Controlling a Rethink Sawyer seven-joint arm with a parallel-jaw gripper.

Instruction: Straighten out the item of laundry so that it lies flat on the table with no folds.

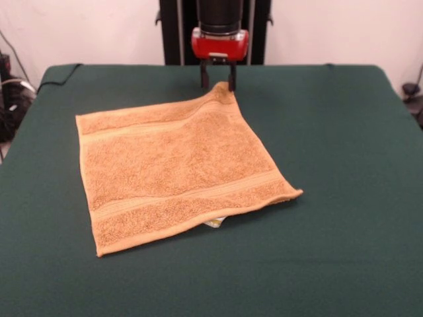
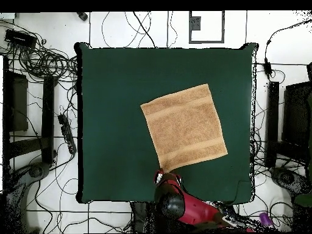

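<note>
The orange-tan towel (image 1: pixel 175 165) lies spread out on the dark green table (image 1: pixel 344 132), turned at an angle, with two woven stripe bands showing. A small white label (image 1: pixel 213 223) peeks out under its near edge. The near right corner curls up slightly. My gripper (image 1: pixel 218 84) stands at the towel's far corner, its two black fingers apart on either side of the corner, which rises a little between them. In the overhead view the towel (image 2: pixel 184 127) sits right of the table's (image 2: pixel 109 109) middle, and the gripper (image 2: pixel 161 175) is at its lower left corner.
The red and black arm (image 2: pixel 183 207) reaches in from the table's edge by the pedestal. Cables and equipment (image 2: pixel 36 61) lie on the floor around the table. Wide bare green cloth surrounds the towel on all sides.
</note>
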